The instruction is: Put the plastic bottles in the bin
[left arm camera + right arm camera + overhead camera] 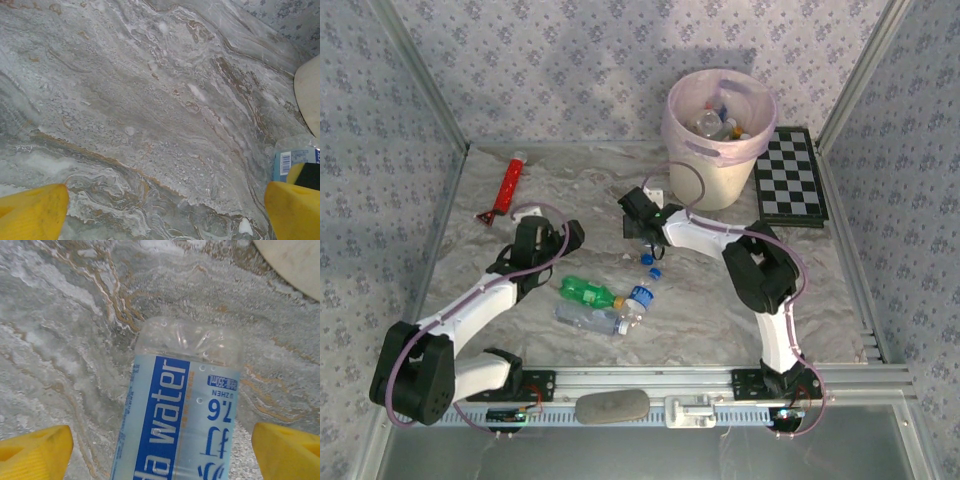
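My right gripper hangs with its jaws spread wide on either side of the soda-water bottle, touching neither flank. The bottle lies flat on the marble table, near the bin. I judge it light, thin-walled and slick, apt to dent or roll, so I'd pinch across the labelled middle. My left gripper is also wide and empty.

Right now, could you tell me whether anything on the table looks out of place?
No spill or damage visible. A red tube lies at the far left and a checkerboard beside the bin; neither is a bottle.
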